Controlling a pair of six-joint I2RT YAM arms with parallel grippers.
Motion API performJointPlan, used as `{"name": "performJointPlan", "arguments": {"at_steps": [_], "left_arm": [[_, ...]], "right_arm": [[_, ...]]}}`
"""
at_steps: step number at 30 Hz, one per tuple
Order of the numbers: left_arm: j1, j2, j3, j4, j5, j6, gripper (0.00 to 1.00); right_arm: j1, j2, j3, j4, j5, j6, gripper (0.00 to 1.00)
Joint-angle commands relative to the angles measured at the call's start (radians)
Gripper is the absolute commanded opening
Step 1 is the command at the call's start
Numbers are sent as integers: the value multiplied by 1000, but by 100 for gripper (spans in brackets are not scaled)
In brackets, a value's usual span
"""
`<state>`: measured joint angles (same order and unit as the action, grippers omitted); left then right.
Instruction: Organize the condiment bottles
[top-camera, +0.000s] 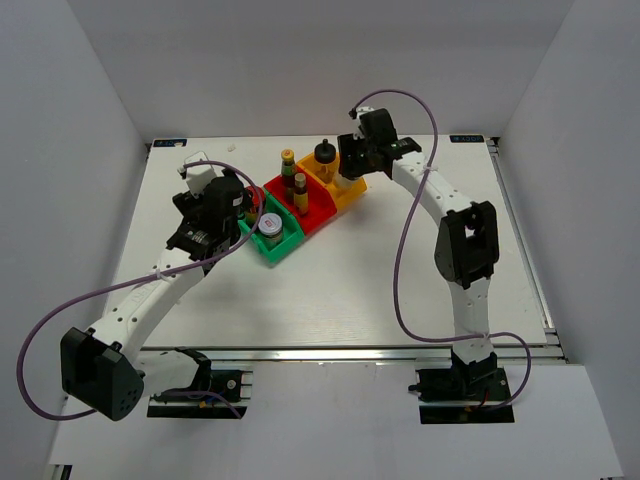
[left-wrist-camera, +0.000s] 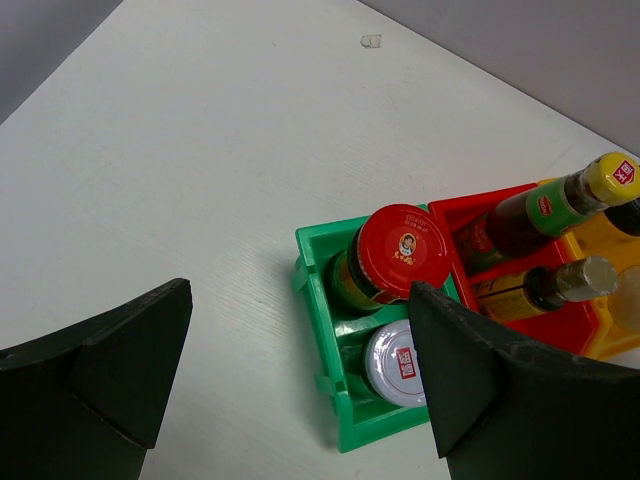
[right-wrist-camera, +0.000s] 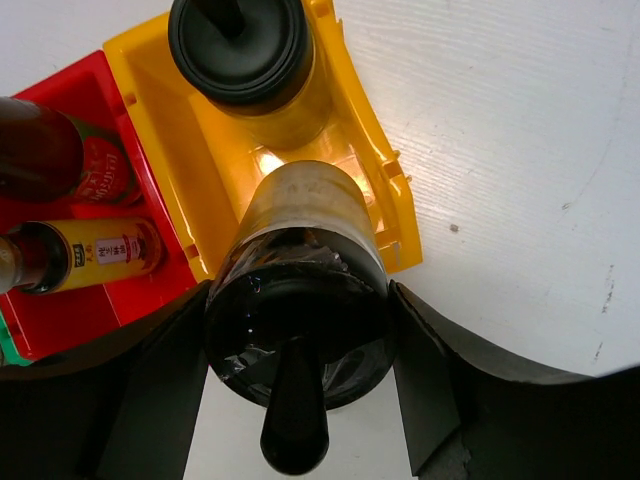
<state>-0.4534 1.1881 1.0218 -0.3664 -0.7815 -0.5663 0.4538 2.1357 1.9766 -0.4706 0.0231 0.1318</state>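
Closest to my right wrist camera is a black-topped shaker (right-wrist-camera: 300, 230), gripped at its sides by the right claw (right-wrist-camera: 298, 300), whose jaws stand partway open around it. Its base dips into the near end of the orange bin (right-wrist-camera: 385, 200); I cannot tell whether it touches the floor. At that bin's far end a second shaker (right-wrist-camera: 240, 45) stands just beside the held one. Touching the orange bin is the red bin (right-wrist-camera: 70, 310), holding the slim yellow bottle (right-wrist-camera: 100, 255) and the yellow-capped dark sauce bottle (right-wrist-camera: 50, 150). One bin further along, the green bin (left-wrist-camera: 350, 425) holds the red-capped dark jar (left-wrist-camera: 400, 250) and the white-lidded jar (left-wrist-camera: 395, 365); the left claw (left-wrist-camera: 300, 320) hovers there, wide and empty. My worry is that the held shaker may be leaning. Released early, it could topple against its neighbour, and a sideways nudge could shove the light bin.
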Motion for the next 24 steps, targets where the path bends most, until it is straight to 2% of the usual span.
{"name": "performJointPlan", "arguments": {"at_steps": [1, 9, 14, 18, 20, 21, 22, 24], "left_arm": [[5, -21, -3, -2, -9, -7, 98], [5, -19, -6, -2, -12, -4, 98], [5, -18, -11, -3, -21, -4, 98], [5, -18, -15, -6, -25, -4, 98], [5, -21, -17, -9, -30, -7, 98], [5, -22, -19, -11, -30, -6, 98], [5, -24, -19, -11, -32, -6, 98], [5, -24, -17, -11, -33, -7, 98]], "right_arm": [[10, -14, 28, 62, 3, -17, 41], [31, 42, 42, 109, 17, -41, 42], [43, 128, 160, 43, 135, -46, 47], [48, 188, 215, 21, 146, -40, 53], [52, 193, 217, 27, 147, -38, 62], [54, 190, 217, 32, 149, -38, 70], [57, 188, 217, 35, 150, -37, 87], [60, 175, 215, 43, 147, -41, 89]]}}
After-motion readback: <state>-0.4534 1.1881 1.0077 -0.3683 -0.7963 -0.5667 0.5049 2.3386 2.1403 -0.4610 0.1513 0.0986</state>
